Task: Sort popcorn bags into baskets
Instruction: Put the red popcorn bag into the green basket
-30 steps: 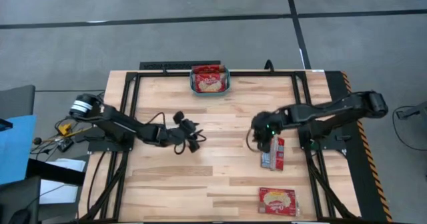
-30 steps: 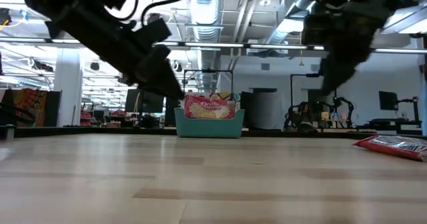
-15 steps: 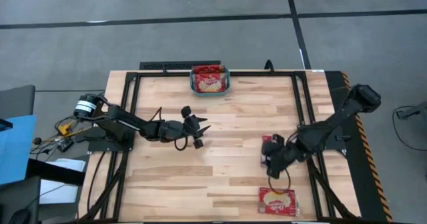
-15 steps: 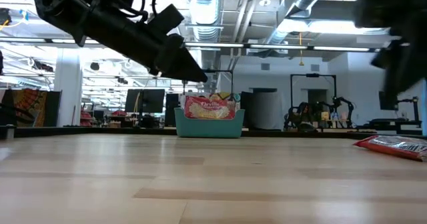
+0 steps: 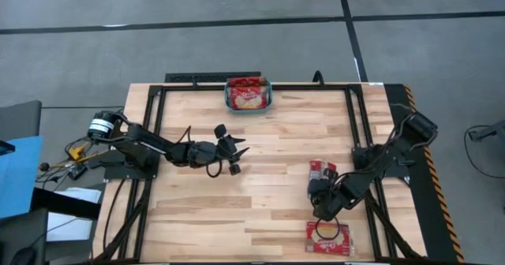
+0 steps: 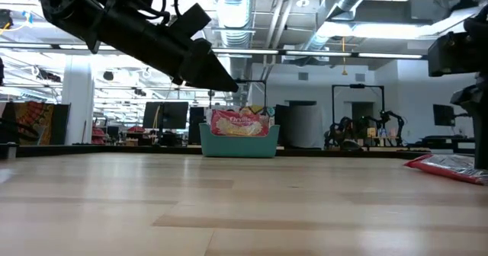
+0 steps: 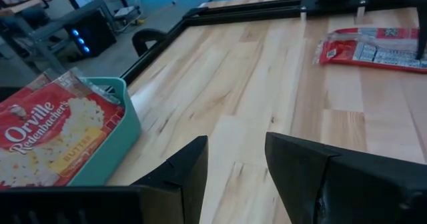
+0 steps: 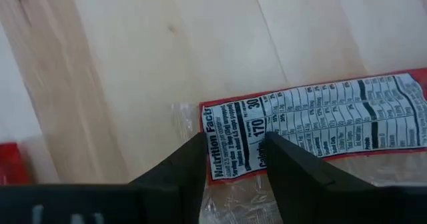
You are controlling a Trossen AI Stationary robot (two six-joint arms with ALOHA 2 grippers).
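— Plainly, what is hidden or cut off?

— The contents of the teal basket (image 5: 248, 96) are only partly seen: one popcorn bag (image 6: 241, 123) is shown standing in it, and how many lie behind cannot be told. In the low view only the edge of a flat bag (image 6: 448, 167) is seen, far to the right of the basket. In the right wrist view the bag under the gripper (image 8: 303, 126) is cut off, with its nutrition panel turned up.

— How are the arms posed?

— The right gripper (image 5: 325, 207) is held low over the near right part of the table, well away from the basket, over the end of the bag with the nutrition panel (image 5: 322, 173), with another bag (image 5: 328, 237) nearer the front edge. Its fingers (image 8: 179, 174) are seen parted, and nothing is gripped between them. The left gripper (image 5: 235, 158) is stretched out above the table (image 5: 197, 210), on the near side of the basket and to its left; its fingers (image 7: 301, 169) are spread, and nothing is held.

— What else is around?

— A black frame (image 5: 154, 115) is run along the table's edges, and nothing is found between the left gripper and the basket.
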